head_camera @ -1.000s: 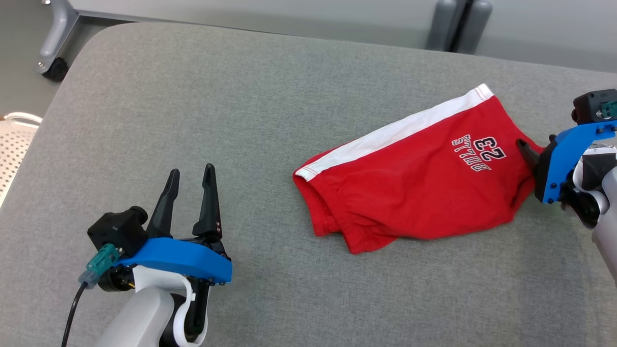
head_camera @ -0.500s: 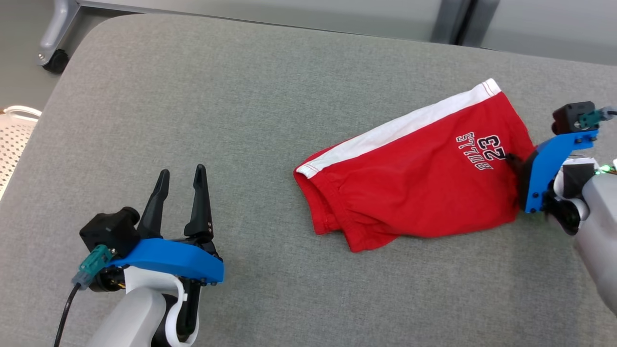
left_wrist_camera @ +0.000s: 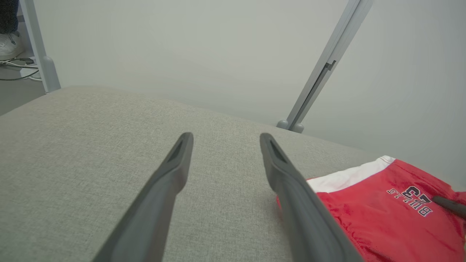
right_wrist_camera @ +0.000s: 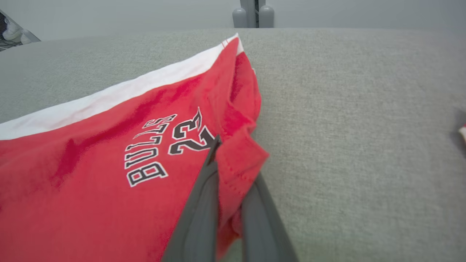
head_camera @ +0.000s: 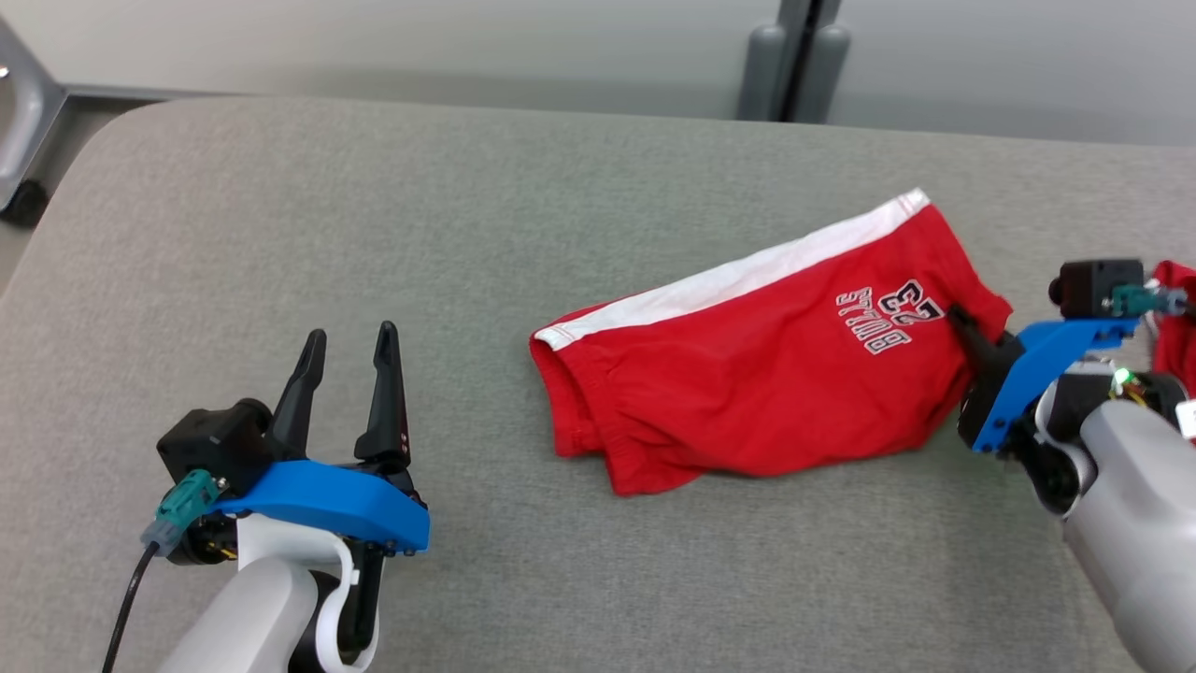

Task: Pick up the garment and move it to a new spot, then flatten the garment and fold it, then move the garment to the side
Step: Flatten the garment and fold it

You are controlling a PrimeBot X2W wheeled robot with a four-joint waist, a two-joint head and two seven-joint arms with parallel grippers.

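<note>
A pair of red shorts with a white side stripe and "BULLS 23" print, the garment (head_camera: 747, 393), lies folded over on the grey padded surface, right of centre. My right gripper (head_camera: 964, 322) is shut on its right edge; in the right wrist view the two fingers pinch a raised fold of the red garment (right_wrist_camera: 109, 163) at my right gripper (right_wrist_camera: 233, 163). My left gripper (head_camera: 350, 335) stands open above the bare surface at the lower left, well apart from the shorts. In the left wrist view the garment (left_wrist_camera: 382, 214) lies right of my open left gripper (left_wrist_camera: 225, 138).
The grey padded table (head_camera: 374, 215) curves off at its far-left corner. A grey post (head_camera: 790, 56) stands behind the far edge. Another bit of red cloth (head_camera: 1175, 327) shows at the right edge, behind my right wrist.
My right gripper has closed on the garment's right edge, bunching the cloth between its fingers. The head camera has shifted. The left gripper has stayed open in place.
</note>
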